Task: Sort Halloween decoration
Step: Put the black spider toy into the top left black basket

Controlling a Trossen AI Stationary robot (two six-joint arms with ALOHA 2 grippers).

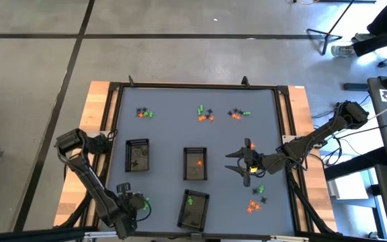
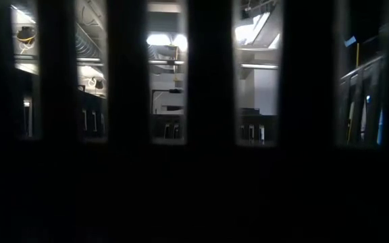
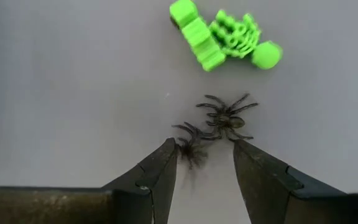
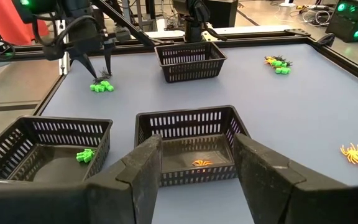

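The Halloween decoration nearest a grasp is a pair of tiny black plastic spiders [image 3: 213,124] lying on the grey bench [image 3: 73,93] just ahead of the left hand [image 3: 205,163], whose fingers stand apart and empty, one spider already at their tips. A bright green plastic trinket cluster [image 3: 222,36] lies just beyond (close enough to get nudged). The right hand [image 4: 196,163], spread and empty, hovers before the dark slotted basket [image 4: 191,124] holding an orange trinket [image 4: 199,163].

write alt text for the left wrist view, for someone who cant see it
The left gripper hovers open over a grey table, its two dark fingers flanking a small black plastic spider. A second black plastic spider lies just beyond, touching the first, and farther off sits a cluster of bright green plastic trinkets.
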